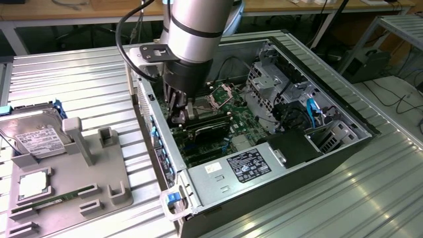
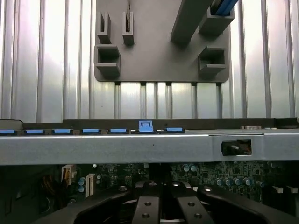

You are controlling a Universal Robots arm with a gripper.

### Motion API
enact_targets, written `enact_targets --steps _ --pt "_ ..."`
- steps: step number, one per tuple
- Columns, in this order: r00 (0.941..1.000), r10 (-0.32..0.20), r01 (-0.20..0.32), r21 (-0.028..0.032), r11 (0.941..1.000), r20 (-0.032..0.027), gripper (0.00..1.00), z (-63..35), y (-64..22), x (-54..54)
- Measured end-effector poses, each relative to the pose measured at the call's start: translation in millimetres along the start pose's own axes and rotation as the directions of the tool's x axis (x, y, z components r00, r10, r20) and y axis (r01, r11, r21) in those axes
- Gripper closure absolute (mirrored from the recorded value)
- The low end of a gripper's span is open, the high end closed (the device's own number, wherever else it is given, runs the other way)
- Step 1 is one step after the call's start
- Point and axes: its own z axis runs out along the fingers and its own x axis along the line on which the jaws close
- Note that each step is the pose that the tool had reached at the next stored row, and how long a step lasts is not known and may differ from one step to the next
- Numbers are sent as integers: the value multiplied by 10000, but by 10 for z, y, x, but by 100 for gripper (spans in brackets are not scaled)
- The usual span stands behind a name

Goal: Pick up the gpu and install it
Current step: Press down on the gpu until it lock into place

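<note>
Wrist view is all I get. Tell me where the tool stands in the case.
Observer: The tool is down inside the open case, over the motherboard, close to the wall that faces the grey tray.
Operator: Name what that tray carries.
Observer: A silver hard drive with a white label, at the exterior view's left.
Operator: List anything else on it.
Observer: A narrow green memory stick, lying along the tray's near edge.
</note>
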Motion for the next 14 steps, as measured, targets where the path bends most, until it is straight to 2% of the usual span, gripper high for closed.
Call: enact_targets --steps 5,7,11,14 --pt "10000 -21 21 161 9999 -31 89 14 -25 -2" --pt "10000 -26 28 238 9997 -87 89 18 -30 -2" --pt "9996 -26 35 346 9994 -274 89 26 -41 -4" --pt "9995 -34 47 389 9992 -329 89 43 -51 -20"
